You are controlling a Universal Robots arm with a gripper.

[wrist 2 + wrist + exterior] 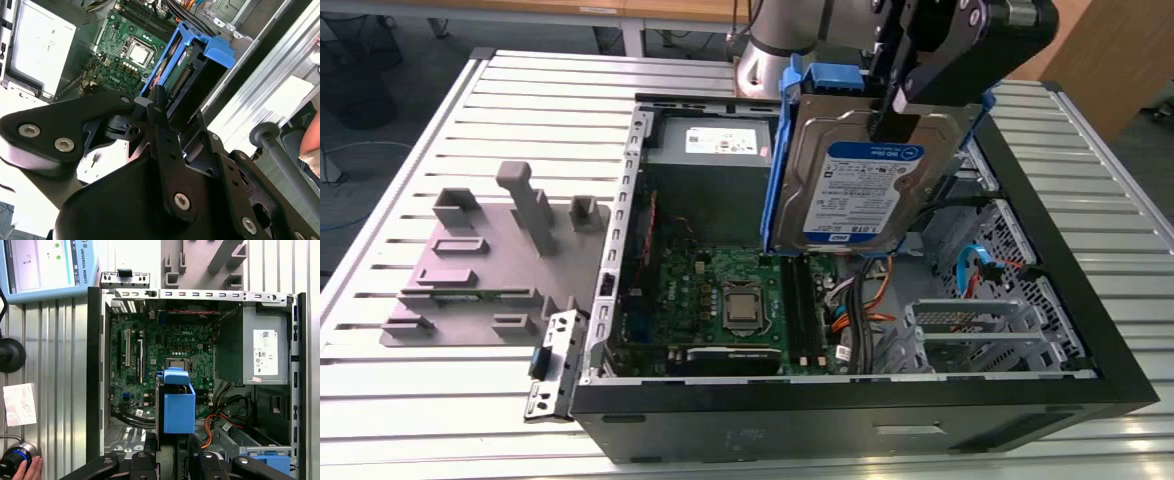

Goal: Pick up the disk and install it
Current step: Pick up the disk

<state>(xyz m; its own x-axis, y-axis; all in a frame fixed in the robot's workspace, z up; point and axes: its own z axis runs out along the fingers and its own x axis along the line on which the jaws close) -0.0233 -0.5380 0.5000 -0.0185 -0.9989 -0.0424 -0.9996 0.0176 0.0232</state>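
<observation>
- A slatted metal table [400, 410] is being shown under everything, running out well past the gripper [891, 122] on both sides.
- A grey fixture plate [494, 255] with upright blocks is being shown well apart from the gripper, toward the exterior view's left.
- A small metal bracket [551, 372] is being shown just beside a corner of the open computer case [854, 425], lower than the gripper.
- The case is being shown lying on its side, directly below the gripper.
- A grey power-supply box [707, 150] is being housed in the case, near the gripper and lower, on the exterior view's left of it.
- The motherboard [700, 290] and its processor [744, 310] are being shown below the gripper.
- The disk [861, 195] is being clamped by the gripper, with one black finger [159, 107] being pressed onto its labelled face.
- The disk is being held upright, hanging from the gripper over the motherboard, between the power-supply box and the drive cage [981, 325]. Its blue carrier rails are being shown along its edges. Contact with anything beneath cannot be told.
- The drive cage and a blue cable [983, 262] are being shown lower than the gripper, toward the exterior view's right.
</observation>
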